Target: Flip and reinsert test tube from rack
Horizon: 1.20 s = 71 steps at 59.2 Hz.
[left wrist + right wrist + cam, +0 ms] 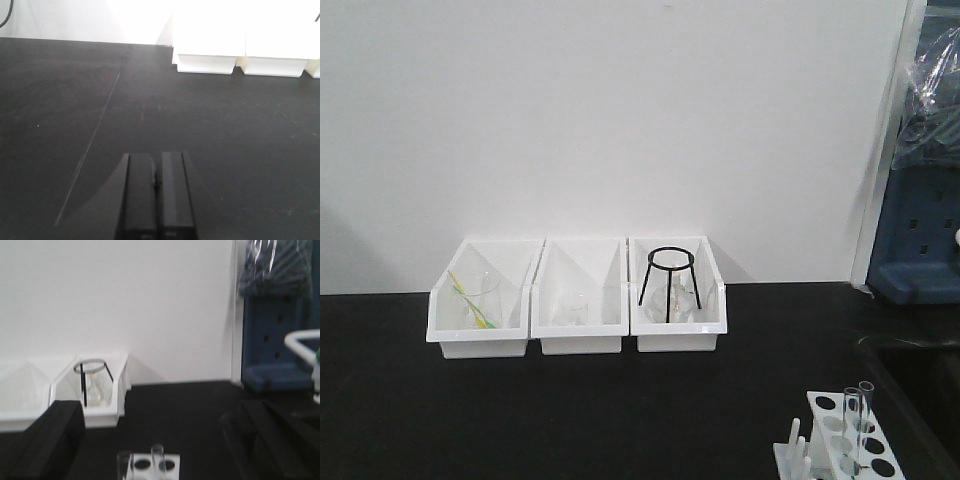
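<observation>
Spanning every view: black table [620, 410]. Three white bins [580, 343] stand side by side at its back, against the wall. Left gripper [156, 160]: fingers pressed together, above the tabletop, bins ahead. Right gripper [155, 415]: fingers spread wide, blurred at both edges of its wrist view. Black tripod stand [667, 295] stands in the right bin. Rack [829, 413] sits near right on the table, well apart from the bins. Two clear test tubes [851, 430] stand upright in its holes.
</observation>
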Available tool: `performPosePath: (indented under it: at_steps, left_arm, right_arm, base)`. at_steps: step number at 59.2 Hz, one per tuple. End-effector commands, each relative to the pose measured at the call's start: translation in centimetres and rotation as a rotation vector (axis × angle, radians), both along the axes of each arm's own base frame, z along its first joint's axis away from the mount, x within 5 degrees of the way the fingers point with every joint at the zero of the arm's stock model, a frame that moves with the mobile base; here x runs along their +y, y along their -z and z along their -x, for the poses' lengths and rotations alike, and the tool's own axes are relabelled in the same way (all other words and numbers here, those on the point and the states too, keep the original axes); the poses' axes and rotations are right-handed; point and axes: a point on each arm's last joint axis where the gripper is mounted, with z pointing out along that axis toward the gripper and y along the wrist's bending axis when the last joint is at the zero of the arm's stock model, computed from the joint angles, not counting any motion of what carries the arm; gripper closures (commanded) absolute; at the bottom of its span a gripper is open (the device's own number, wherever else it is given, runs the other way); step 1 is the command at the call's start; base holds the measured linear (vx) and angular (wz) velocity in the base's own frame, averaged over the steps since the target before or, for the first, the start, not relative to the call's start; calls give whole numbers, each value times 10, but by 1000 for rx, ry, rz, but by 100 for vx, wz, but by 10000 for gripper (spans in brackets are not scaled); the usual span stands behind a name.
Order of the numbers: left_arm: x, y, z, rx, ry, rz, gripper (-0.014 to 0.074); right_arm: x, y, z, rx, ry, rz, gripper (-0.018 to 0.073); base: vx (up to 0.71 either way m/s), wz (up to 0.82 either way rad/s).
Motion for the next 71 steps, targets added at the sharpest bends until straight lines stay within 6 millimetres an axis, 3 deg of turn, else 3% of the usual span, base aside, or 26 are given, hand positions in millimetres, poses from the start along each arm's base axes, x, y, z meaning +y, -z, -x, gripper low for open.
performPosePath:
  at_steps: [1, 7, 18, 30, 42, 50, 66, 71]
  left_arm:
    - [-1, -8, -1, -99, 9, -5, 603]
    - [-1, -8, -1, -99, 9, -5, 603]
    - [-1, -8, -1, -99, 9, -5, 603]
    - [-1, -8, -1, -99, 9, -5, 603]
    - [-1, -8, -1, -99, 9, -5, 603]
    - [-1, -8, -1, -99, 9, -5, 603]
    - [-1, -8, -1, -99, 9, -5, 603]
    - [-1, -8, -1, -99, 9, -5, 603]
  right_arm:
    - [4, 18, -6, -65, -50, 4, -76]
    - [9, 39, -15, -51, -98, 19, -41]
    - [15, 61, -49, -5, -161, 21, -13]
    - [18, 76, -85, 12, -195, 14, -13]
    - [23, 87, -106, 25, -248, 35, 17]
    - [23, 91, -108, 35, -248, 31, 127]
    - [23, 88, -108, 14, -254, 34, 564]
    - [24, 86, -107, 11, -261, 40, 574]
  base:
    - [0, 0]
    - [0, 0]
    - [0, 0]
    - [0, 0]
    - [0, 0]
    - [0, 0]
    - [0, 0]
    - [0, 0]
